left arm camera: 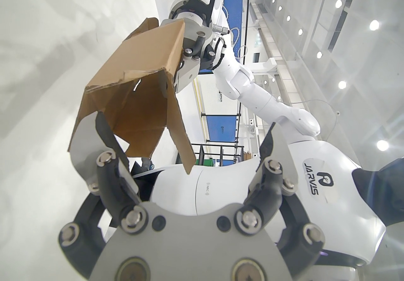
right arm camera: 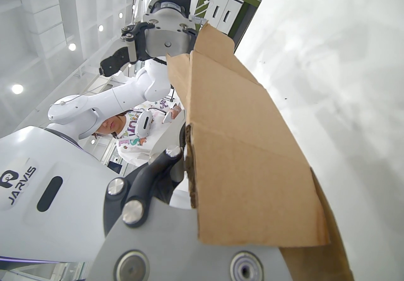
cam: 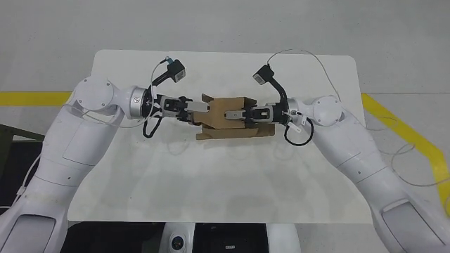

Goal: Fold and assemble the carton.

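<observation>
A brown carton (cam: 223, 119) is held up, partly opened, above the middle of the white table (cam: 140, 176), between the two arms. My left gripper (cam: 190, 109) stands at its left end, open wide, with one finger (left arm camera: 101, 134) against the edge of a loose flap (left arm camera: 176, 124) and the other finger (left arm camera: 273, 149) free. The carton's open inside (left arm camera: 135, 105) faces this gripper. My right gripper (cam: 242, 115) holds the opposite end (left arm camera: 186, 58), shut on a carton wall (right arm camera: 246, 153). One of its fingers (right arm camera: 172, 156) presses the wall's torn edge; the other is hidden behind the cardboard.
The table has bare room in front of and behind the carton. Yellow floor tape (cam: 28, 98) runs past both sides of the table. Thin cables (cam: 320, 63) trail from the right arm over the back right corner.
</observation>
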You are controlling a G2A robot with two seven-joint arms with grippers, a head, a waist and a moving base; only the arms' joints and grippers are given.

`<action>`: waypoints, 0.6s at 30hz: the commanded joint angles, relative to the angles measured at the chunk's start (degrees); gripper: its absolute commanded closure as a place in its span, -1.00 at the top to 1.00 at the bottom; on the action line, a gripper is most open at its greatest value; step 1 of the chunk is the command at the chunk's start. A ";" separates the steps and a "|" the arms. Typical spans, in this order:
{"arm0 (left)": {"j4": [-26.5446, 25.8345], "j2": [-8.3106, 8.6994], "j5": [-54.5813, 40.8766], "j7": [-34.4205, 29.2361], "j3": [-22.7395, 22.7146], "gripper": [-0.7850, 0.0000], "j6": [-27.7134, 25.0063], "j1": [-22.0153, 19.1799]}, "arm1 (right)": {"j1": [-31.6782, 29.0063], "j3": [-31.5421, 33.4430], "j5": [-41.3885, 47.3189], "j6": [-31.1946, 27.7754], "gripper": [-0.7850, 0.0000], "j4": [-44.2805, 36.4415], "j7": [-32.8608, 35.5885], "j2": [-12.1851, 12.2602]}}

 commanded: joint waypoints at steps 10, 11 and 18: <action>-1.32 -0.45 -0.53 -0.09 1.56 1.00 0.76 0.39 | 0.26 0.41 -1.58 -0.75 -1.00 0.83 -2.96 -1.00; -1.46 -0.47 -0.64 -0.10 1.58 1.00 0.89 0.41 | 0.26 0.52 -2.03 -0.85 -1.00 0.85 -3.54 -1.06; -2.34 -0.52 -0.93 -0.14 1.60 1.00 1.45 0.88 | 0.18 0.80 -4.29 -1.03 -1.00 0.78 -5.71 -1.55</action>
